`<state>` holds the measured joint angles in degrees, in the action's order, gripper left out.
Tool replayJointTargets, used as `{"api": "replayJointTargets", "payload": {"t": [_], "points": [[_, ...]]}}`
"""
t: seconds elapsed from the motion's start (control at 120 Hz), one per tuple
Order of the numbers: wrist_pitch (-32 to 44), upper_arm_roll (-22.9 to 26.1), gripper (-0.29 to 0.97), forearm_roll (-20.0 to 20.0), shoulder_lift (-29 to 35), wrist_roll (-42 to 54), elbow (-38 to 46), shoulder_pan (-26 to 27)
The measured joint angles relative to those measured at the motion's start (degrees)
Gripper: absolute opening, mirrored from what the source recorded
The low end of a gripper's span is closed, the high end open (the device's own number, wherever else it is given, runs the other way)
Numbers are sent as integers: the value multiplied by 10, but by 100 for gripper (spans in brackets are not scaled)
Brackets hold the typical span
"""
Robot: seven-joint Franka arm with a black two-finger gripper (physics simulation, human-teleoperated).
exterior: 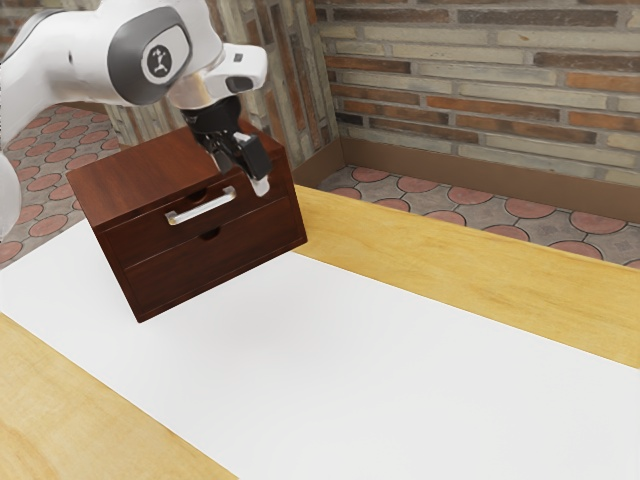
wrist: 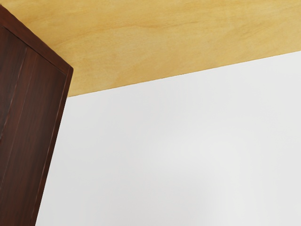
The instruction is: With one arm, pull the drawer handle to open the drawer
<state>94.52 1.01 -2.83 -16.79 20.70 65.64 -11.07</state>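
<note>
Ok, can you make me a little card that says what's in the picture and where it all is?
cabinet: dark brown wood, standing on the white mat
top drawer: looks shut
handle: pale bar on the top drawer's front
gripper: black, at the handle's end toward the exterior view's right
table: light wood under the mat

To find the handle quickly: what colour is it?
Light silver; the handle shows best in the exterior view, against the dark brown drawer.

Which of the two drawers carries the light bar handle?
The upper drawer: a light bar handle runs across its front, close to the pincer. The lower drawer shows only a small dark notch.
</note>
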Motion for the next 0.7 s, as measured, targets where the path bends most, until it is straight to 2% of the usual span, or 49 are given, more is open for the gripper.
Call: {"api": "replayJointTargets", "payload": {"t": [0.167, 0.375, 0.7], "points": [[43, 0, 68, -19, -16, 33, 3, -1], [60, 0, 68, -31, -22, 60, 7, 0], [26, -1, 68, -48, -38, 75, 6, -14]]}}
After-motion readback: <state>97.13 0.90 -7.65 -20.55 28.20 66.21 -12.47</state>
